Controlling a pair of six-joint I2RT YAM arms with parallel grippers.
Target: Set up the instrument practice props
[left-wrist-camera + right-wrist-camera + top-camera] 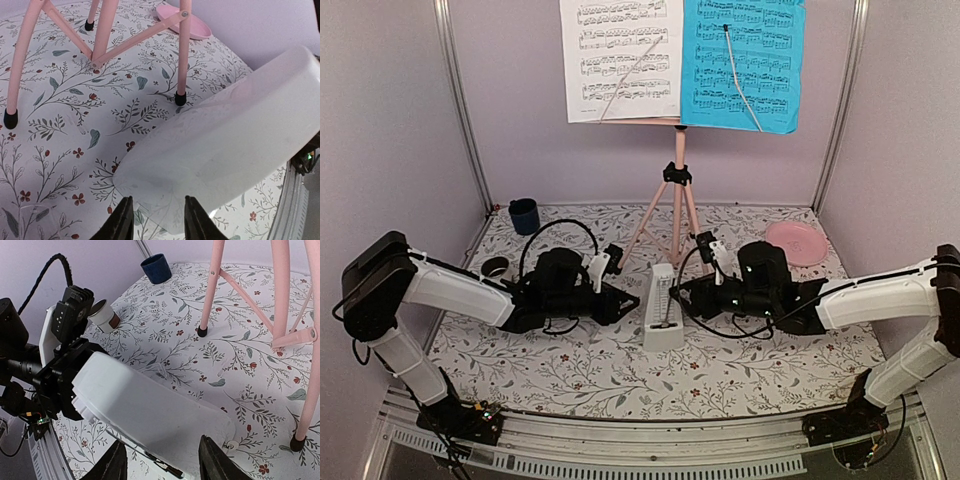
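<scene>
The white pyramid-shaped metronome (663,308) stands upright mid-table, in front of the pink tripod music stand (677,190). A white sheet (620,60) and a bright blue sheet (745,65) of music rest on the stand's tray. My left gripper (632,300) reaches the metronome from the left. In the left wrist view the left gripper (159,220) is part open at the metronome's (225,135) near edge. My right gripper (688,295) comes from the right. In the right wrist view the right gripper (165,465) is open, its fingers astride the metronome's (150,410) upper end.
A dark blue cup (524,215) stands at the back left and a small white cup (495,267) lies near the left edge. A round pink plate (795,242) sits at the back right. The stand's legs (182,55) spread just behind the metronome.
</scene>
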